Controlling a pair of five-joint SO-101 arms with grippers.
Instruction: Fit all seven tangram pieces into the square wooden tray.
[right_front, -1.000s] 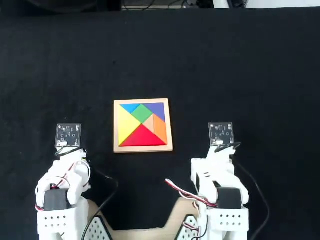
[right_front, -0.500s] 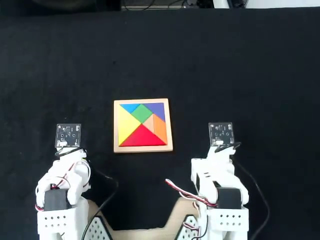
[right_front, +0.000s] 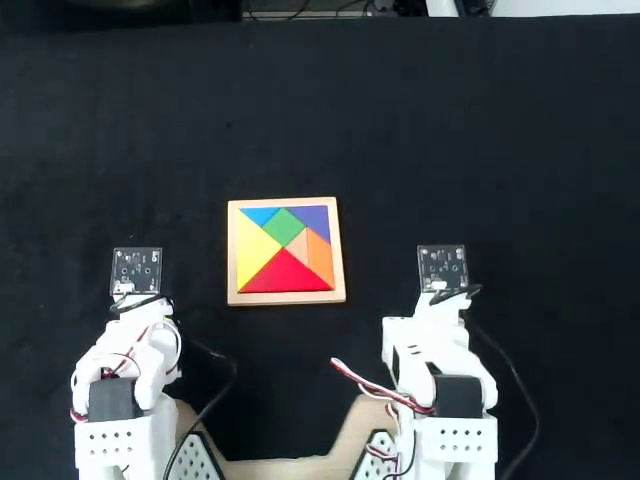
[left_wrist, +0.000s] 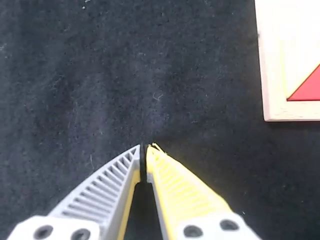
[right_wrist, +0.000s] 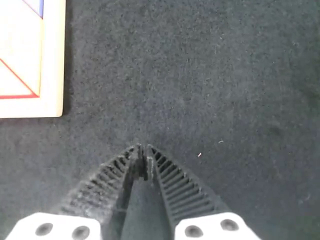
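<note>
The square wooden tray (right_front: 231, 250) lies at the middle of the black table, packed with coloured tangram pieces: yellow (right_front: 250, 258), red (right_front: 286, 272), green (right_front: 286, 227), blue (right_front: 259, 214), purple (right_front: 318, 217) and orange (right_front: 319, 254) among them. My left gripper (left_wrist: 145, 148) is shut and holds nothing, over bare cloth beside a tray corner (left_wrist: 280, 75) where a red piece (left_wrist: 306, 86) shows. My right gripper (right_wrist: 140, 148) is shut too, on nothing, with the tray's other near corner (right_wrist: 47, 75) off to its side. Both arms (right_front: 135, 340) (right_front: 437, 335) sit folded back near the table's front edge.
Black cloth (right_front: 480, 130) covers the whole table with no loose pieces on it. The arms' bases and cables (right_front: 360, 385) crowd the front edge. Wide free cloth lies on all sides of the tray.
</note>
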